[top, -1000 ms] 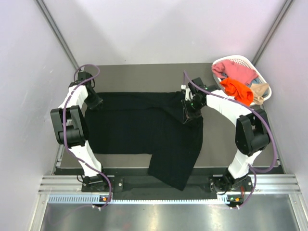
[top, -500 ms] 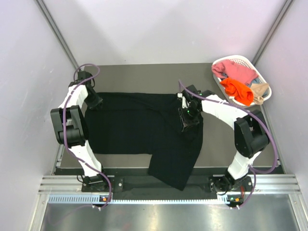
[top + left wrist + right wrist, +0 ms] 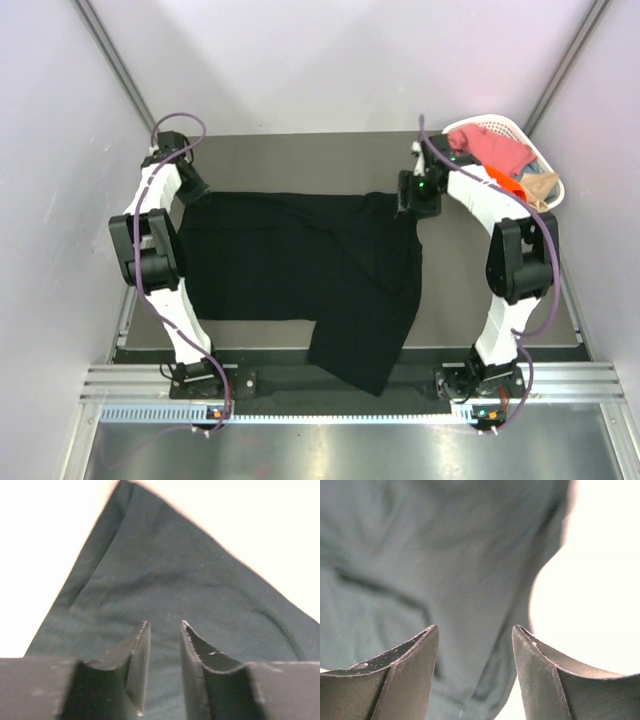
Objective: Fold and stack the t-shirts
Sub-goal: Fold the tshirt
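Just released: right jaws off the black shirt

Nearest, one flap of the black t-shirt (image 3: pixel 300 265) reaches the front edge of the bench (image 3: pixel 470 300). The rest lies spread across the middle, its right side wrinkled and apparently doubled over. The right arm (image 3: pixel 480 205) has drawn back from there to the shirt's far right corner, jaws now wide and empty, so that fold looks laid. The left arm (image 3: pixel 160 200) hovers over the far left corner, jaws narrow, gripping nothing. Farthest, the basket (image 3: pixel 500 120) holds the pink shirt (image 3: pixel 495 148), orange shirt (image 3: pixel 508 185) and beige shirt (image 3: pixel 540 185), unfolded.
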{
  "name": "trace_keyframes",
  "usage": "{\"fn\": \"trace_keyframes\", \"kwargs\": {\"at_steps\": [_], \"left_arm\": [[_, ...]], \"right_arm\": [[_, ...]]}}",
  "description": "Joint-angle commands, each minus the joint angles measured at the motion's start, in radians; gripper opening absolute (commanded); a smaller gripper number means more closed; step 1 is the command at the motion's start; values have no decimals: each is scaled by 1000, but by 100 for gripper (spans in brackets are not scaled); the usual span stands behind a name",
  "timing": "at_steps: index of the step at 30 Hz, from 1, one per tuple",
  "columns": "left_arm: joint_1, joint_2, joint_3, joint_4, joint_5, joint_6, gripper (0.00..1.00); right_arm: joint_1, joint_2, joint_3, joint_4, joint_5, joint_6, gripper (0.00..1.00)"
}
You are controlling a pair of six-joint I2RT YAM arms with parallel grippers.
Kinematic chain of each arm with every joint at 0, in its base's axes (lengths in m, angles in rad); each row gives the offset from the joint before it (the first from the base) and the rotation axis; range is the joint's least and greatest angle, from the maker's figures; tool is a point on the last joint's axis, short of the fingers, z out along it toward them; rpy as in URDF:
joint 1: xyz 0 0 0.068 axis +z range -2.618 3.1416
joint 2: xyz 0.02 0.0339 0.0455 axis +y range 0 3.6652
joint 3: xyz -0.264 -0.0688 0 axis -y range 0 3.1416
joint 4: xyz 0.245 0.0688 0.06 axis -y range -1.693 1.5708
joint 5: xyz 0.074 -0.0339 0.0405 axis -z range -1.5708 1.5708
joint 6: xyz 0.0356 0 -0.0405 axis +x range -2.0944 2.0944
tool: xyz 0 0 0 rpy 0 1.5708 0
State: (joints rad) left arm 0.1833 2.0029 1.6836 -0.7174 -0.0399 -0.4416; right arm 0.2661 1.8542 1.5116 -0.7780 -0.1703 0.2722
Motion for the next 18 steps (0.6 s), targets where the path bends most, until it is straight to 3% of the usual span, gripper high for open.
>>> {"fn": "trace_keyframes", "kwargs": {"at_steps": [1,8,12,18], "left_arm": [[10,42,33,96,80,34,31],[15,141,73,130,123,-3,17],[19,180,85,133,129,-40,16],[38,226,82,121,141,-81,15]], "right_arm": [[-66,69,103,71,22,-8,61],[-97,235,263,100,52,-1,56],[-97,292,341,124,63,21,40],[-99,346,406,117,114,27,38]]}}
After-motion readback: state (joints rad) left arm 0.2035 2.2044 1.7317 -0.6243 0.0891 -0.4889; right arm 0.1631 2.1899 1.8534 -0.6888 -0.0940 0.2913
